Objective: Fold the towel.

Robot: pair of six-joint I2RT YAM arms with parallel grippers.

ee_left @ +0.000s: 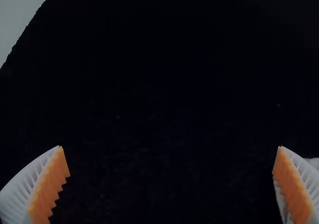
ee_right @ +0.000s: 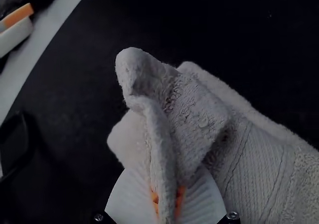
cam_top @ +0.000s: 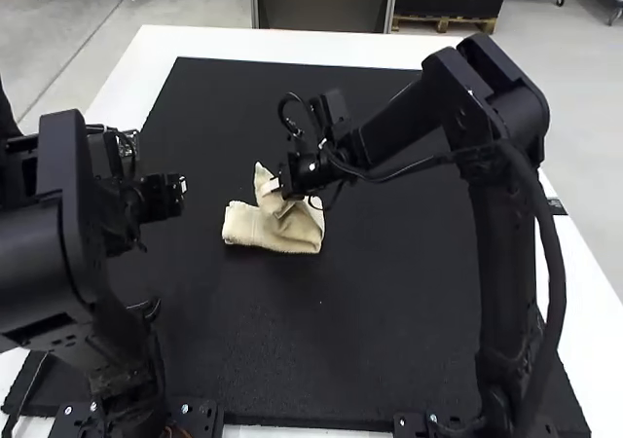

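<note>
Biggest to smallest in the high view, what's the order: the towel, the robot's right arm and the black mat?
1. Black mat
2. Right arm
3. Towel

Towel point(cam_top: 294, 230): one. White table point(cam_top: 161, 49): one. Black mat point(cam_top: 389, 331): one. Arms: two, so one left arm point(cam_top: 60, 229) plus one right arm point(cam_top: 513, 117). Fingers: four total, as two left fingers point(cam_top: 183, 184) and two right fingers point(cam_top: 272, 186). Orange pads point(ee_left: 51, 186): four, one per finger.

Cream towel point(cam_top: 304, 226), seemingly rib-patterned in places, black mat point(cam_top: 389, 282), white table point(cam_top: 292, 43), black arms point(cam_top: 492, 273), orange pads point(ee_left: 51, 184)
</note>
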